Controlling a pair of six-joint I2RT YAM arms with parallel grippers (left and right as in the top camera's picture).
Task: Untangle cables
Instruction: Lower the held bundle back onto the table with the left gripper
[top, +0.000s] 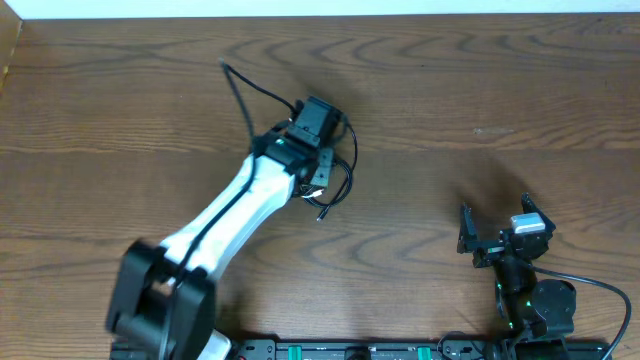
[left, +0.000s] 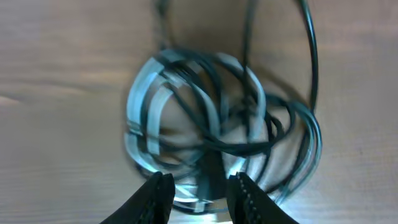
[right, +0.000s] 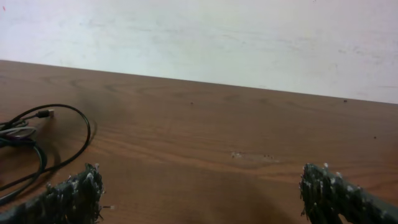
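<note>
The cables lie tangled in one coil on the wooden table. In the left wrist view the white cord (left: 146, 109) makes loops and the black cord (left: 311, 93) winds through and around them. My left gripper (left: 202, 193) is open just over the coil, with a black strand between its fingers. In the overhead view the left gripper (top: 318, 128) covers most of the coil; the left arm's own black cable loops out toward the back left. My right gripper (top: 495, 228) is open and empty at the front right, far from the coil. It also shows in the right wrist view (right: 202, 193).
The right wrist view shows a black cord loop (right: 86, 134) with a small plug end at its far left, and a pale wall (right: 217, 37) beyond the table's back edge. A black cable runs from the right arm base.
</note>
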